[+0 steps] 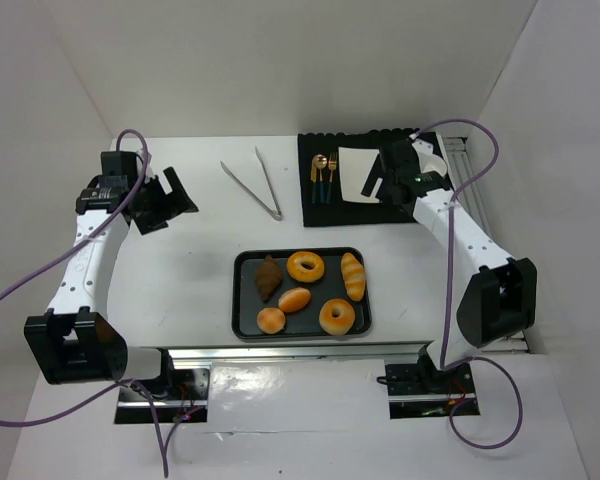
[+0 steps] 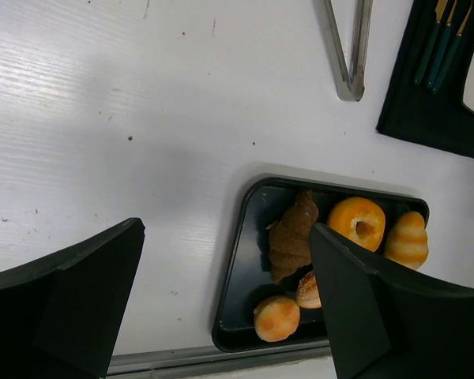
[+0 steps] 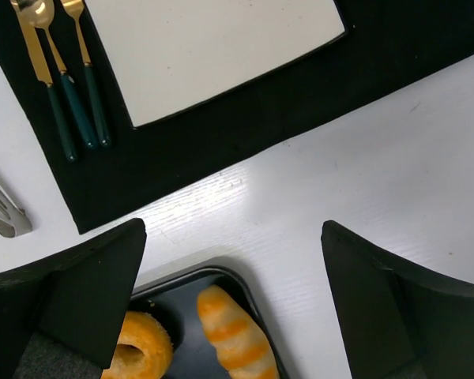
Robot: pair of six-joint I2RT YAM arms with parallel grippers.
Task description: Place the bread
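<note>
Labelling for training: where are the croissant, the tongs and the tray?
croissant [image 1: 269,277], top view, its middle
tongs [image 2: 350,94], left wrist view, the joined end
tray [image 1: 246,305], top view, bare floor at left

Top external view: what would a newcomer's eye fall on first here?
First, the dark tray in the near middle, holding six golden and brown bread pieces. Next, the black placemat at the far right with a white plate and cutlery, and metal tongs left of it.

table [image 1: 180,270] | tray [image 1: 242,318] near edge | tongs [image 1: 268,185] | black mat [image 1: 310,212] far right
</note>
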